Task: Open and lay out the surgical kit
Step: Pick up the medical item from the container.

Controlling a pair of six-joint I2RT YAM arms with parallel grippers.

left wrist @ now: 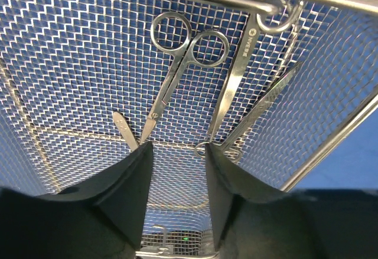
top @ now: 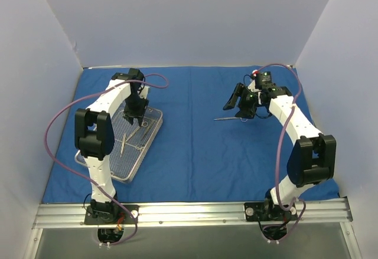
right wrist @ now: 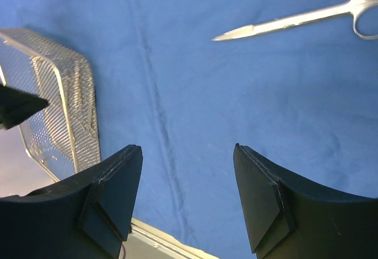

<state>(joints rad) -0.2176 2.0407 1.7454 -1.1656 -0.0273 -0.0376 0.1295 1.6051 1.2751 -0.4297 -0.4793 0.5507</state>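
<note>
Tray (top: 155, 130) of wire mesh sits on a blue cloth (top: 201, 147). Scissors (left wrist: 177, 64), forceps (left wrist: 233, 82) and other thin steel tools lie inside the tray. The left claw (left wrist: 177, 153) hangs just above them, its fingers partly apart with only mesh between. Well to the right of the tray, the right claw (right wrist: 189, 153) hovers, spread and empty. Nearby, a second pair of scissors (right wrist: 295, 22) lies flat on the cloth, tip toward the tray.
</note>
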